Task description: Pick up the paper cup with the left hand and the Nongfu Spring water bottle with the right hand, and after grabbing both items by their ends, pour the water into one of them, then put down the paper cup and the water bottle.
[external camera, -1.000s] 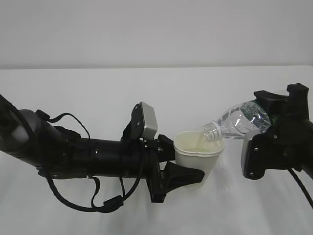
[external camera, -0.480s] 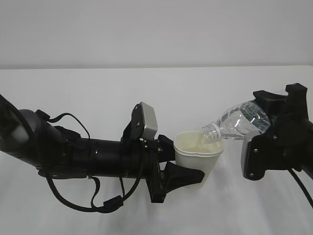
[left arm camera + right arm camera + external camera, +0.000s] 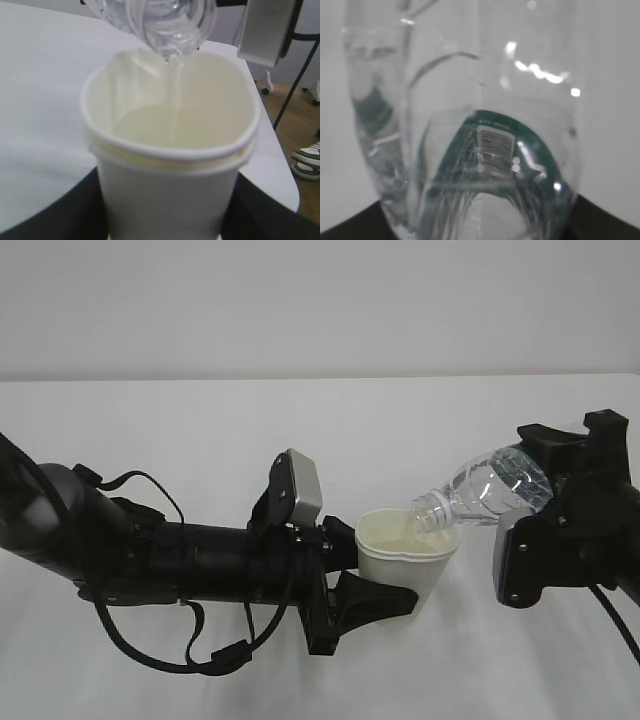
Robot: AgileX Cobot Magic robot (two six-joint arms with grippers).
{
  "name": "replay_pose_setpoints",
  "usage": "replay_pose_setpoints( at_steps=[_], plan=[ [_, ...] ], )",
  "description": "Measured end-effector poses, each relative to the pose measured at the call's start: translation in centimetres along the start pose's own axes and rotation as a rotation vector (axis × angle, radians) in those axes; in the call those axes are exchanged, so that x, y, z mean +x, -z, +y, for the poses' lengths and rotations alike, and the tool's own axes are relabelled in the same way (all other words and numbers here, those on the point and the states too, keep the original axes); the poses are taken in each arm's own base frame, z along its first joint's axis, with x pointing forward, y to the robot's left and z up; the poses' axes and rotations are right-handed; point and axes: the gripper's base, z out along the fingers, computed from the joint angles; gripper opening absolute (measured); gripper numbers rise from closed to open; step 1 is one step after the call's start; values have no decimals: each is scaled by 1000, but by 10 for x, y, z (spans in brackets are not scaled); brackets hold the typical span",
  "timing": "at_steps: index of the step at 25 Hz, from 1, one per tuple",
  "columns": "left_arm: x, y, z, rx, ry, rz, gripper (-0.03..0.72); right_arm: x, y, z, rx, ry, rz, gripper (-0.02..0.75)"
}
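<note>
My left gripper [image 3: 390, 575] is shut on the lower part of the white paper cup [image 3: 405, 562] and holds it upright above the table. From the right, my right gripper [image 3: 540, 480] is shut on the base end of the Nongfu Spring water bottle [image 3: 490, 488]. The bottle is tilted with its open mouth over the cup's rim. In the left wrist view a thin stream of water [image 3: 175, 100] runs from the bottle [image 3: 160, 20] into the cup [image 3: 165, 195], which holds a shallow pool. The right wrist view is filled by the bottle [image 3: 470, 150] and its green label.
The white table [image 3: 200, 420] runs back to a pale wall. In the left wrist view the table's right edge [image 3: 280, 165] drops to a floor with a shoe [image 3: 307, 160]. My right arm's grey camera housing [image 3: 265, 30] hangs just beyond the cup.
</note>
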Motion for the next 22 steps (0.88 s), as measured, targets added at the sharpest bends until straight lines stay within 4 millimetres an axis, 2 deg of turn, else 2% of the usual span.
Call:
replay_pose_setpoints(
  at_steps=[22],
  plan=[
    [0, 0, 0, 4, 0, 2, 417, 0, 0, 0, 0, 3, 0, 379]
  ],
)
